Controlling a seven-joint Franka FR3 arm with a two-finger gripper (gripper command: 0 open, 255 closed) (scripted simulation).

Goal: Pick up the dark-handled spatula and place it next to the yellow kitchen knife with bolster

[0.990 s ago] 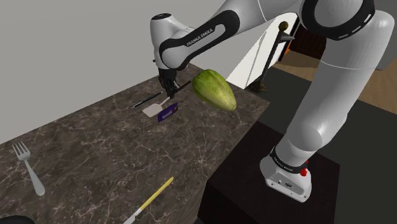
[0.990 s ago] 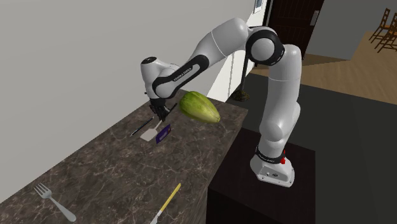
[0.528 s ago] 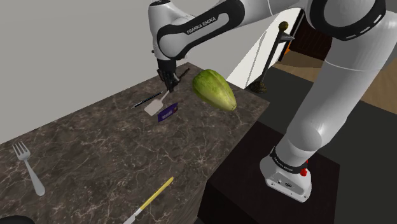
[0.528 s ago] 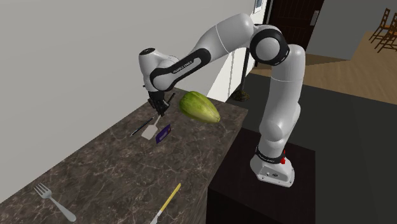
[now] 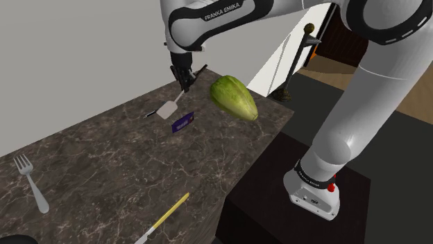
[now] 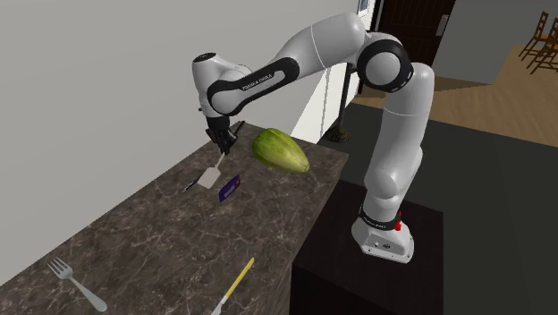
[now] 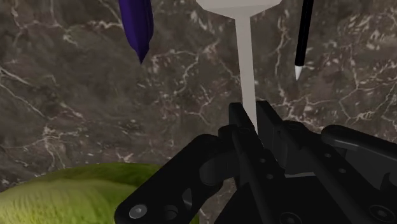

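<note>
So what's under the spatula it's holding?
Dark marbled countertop: the gripper holds the spatula above it. A thin black stick and a purple object lie alongside; in the shoulder view the blade covers part of the stick.

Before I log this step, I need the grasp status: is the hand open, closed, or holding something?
The hand is closed, holding the spatula by its pale stem.

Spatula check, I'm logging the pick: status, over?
Gripper shut on spatula. Spatula hanging blade-down over counter. Purple card lies between it and yellow knife.
</note>
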